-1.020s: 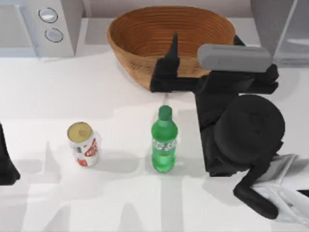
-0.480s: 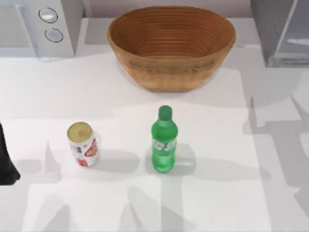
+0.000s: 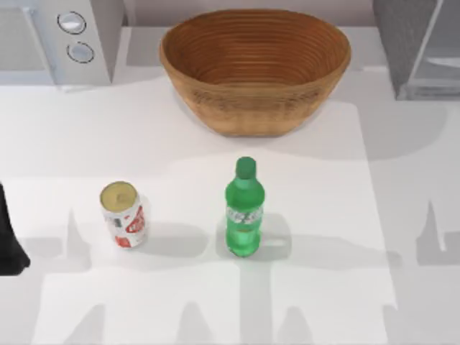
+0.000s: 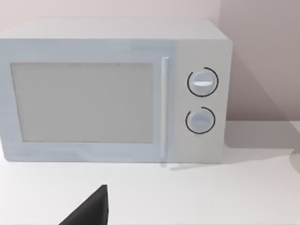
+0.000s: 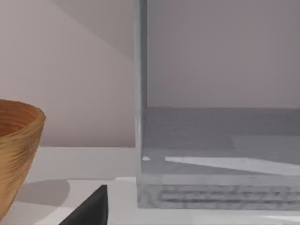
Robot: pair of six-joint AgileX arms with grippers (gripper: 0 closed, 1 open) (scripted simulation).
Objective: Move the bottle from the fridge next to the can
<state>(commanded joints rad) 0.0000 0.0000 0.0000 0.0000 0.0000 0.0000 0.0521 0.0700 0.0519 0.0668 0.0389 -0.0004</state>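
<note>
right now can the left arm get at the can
Probably yes: the left arm is parked at the table's left edge, and bare table lies between it and the upright can; the bottle stands apart, farther right.

- A white table (image 3: 215,136) is spread across the scene — soft grey shadows are cast on it.
- A plain pale pinkish wall (image 4: 258,56) is seen behind it.

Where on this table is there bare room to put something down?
Bare patches: between the can and the bottle, the near edge below both, and right of the bottle. The back is crowded: microwave, basket, fridge.
</note>
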